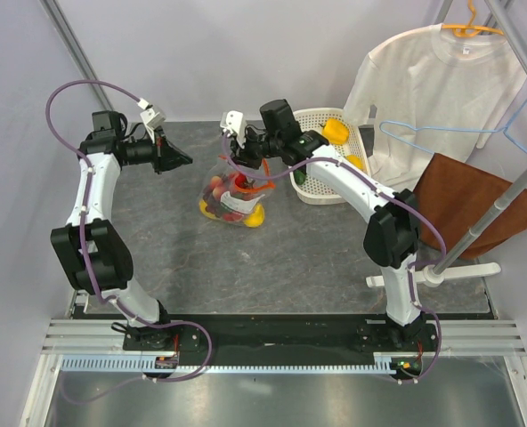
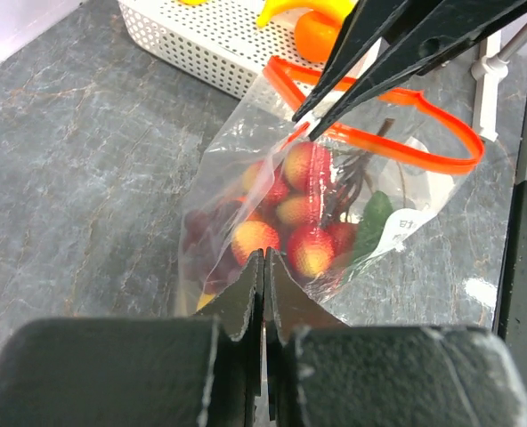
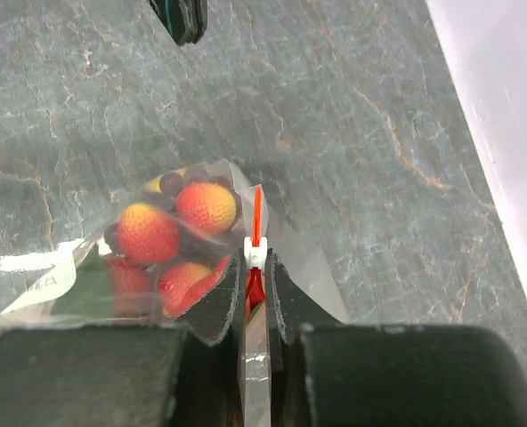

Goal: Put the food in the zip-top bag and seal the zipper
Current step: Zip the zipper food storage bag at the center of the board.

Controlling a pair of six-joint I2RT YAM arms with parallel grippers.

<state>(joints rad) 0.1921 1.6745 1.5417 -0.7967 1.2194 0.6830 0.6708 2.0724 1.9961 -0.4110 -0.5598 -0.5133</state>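
Orange-red zipper [image 1: 248, 184] tops the zip-top bag [image 1: 231, 203], which lies in the middle of the desk [image 1: 317, 249] with the food [image 1: 217, 189] inside. From above, the right jaws pinch that strip while the left jaws hang clenched and empty, apart to the bag's left. A white basket [image 1: 335, 197] sits just right of the bag, with bare grey stone toward the arm bases. From the left wrist, its jaws meet tip to tip on nothing, the bag ahead, its mouth looped open. From the right wrist, the jaws clamp the zipper's edge by a small white piece [image 3: 255, 253], open desk beyond.
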